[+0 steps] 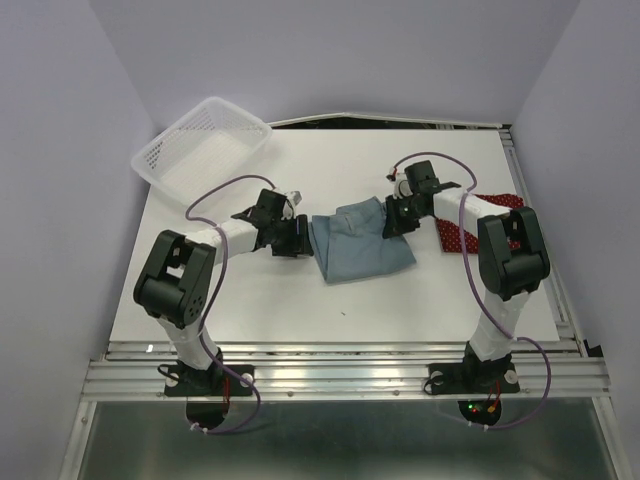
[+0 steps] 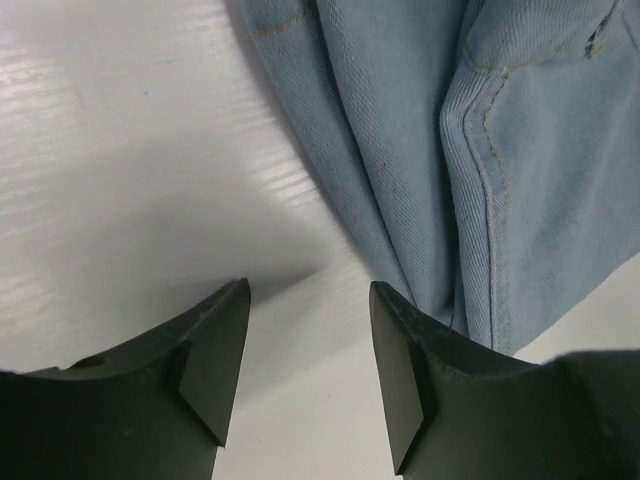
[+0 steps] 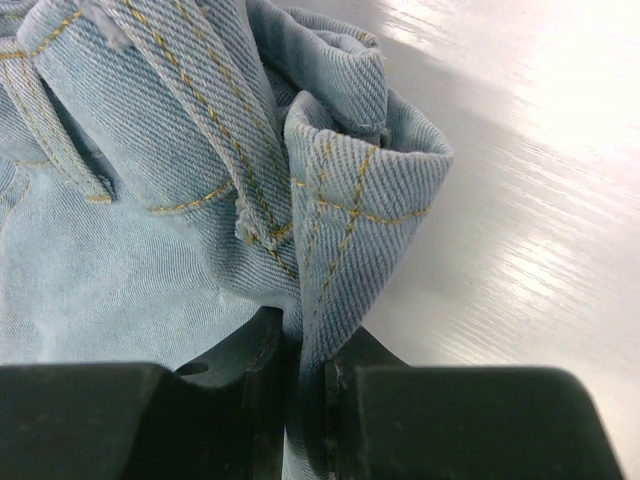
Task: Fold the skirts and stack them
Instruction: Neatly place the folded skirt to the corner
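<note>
The light blue denim skirt (image 1: 358, 243) lies bunched in the middle of the table. My left gripper (image 1: 297, 236) is open at its left edge, low over the bare table. In the left wrist view the denim skirt (image 2: 480, 140) lies just beyond my open left gripper (image 2: 308, 300), nothing between the fingers. My right gripper (image 1: 396, 217) is shut on the skirt's right edge. In the right wrist view my right gripper (image 3: 308, 350) pinches a stitched fold of the denim skirt (image 3: 340, 190). The dark red dotted skirt (image 1: 470, 222) lies at the right, mostly hidden under my right arm.
A white mesh basket (image 1: 205, 145) stands tilted at the table's back left corner. Walls close in on the left, right and back. A metal rail (image 1: 340, 365) runs along the near edge by the arm bases.
</note>
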`<action>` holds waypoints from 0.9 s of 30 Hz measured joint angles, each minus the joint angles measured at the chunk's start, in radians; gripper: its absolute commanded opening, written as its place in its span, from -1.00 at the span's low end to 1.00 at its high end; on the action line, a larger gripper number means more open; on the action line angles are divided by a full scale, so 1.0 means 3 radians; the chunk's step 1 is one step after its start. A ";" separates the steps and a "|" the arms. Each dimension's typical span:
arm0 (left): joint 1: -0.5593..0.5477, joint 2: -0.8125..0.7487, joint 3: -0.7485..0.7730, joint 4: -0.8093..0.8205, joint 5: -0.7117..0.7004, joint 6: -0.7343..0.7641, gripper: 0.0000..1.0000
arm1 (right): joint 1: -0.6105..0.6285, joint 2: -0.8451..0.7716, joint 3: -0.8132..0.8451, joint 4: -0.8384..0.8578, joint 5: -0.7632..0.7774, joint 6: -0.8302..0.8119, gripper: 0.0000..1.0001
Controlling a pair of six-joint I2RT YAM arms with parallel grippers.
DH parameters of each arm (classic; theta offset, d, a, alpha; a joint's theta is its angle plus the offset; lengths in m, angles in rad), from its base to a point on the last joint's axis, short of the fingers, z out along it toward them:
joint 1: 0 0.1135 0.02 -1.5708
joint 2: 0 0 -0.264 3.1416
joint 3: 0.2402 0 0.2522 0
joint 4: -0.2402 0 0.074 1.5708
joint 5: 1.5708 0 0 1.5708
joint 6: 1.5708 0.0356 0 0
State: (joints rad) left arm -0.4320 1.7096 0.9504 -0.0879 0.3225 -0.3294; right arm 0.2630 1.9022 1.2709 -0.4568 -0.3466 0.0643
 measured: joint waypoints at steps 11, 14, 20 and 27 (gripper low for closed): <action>-0.0057 0.0061 -0.0209 0.0628 0.0381 -0.0515 0.33 | 0.0000 0.0001 0.0080 -0.0127 0.0111 -0.0090 -0.99; -0.0088 0.0076 -0.0233 0.0736 0.0403 -0.0618 0.30 | 0.0000 0.0001 0.0083 -0.0134 0.0111 -0.0090 -0.99; -0.0276 0.0318 -0.0074 0.0913 0.0418 -0.0779 -0.39 | 0.0000 0.0001 0.0113 -0.0178 0.0183 -0.0094 -0.99; -0.0373 0.0488 0.0140 0.0750 0.0387 -0.0839 -1.00 | -0.0001 -0.0014 0.0118 -0.0203 0.0388 -0.0140 -0.99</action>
State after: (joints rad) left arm -0.5438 1.8561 0.9924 0.1371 0.4385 -0.5812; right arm 0.2626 1.8980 1.3064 -0.5179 -0.2302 0.0223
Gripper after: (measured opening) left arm 0.027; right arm 0.178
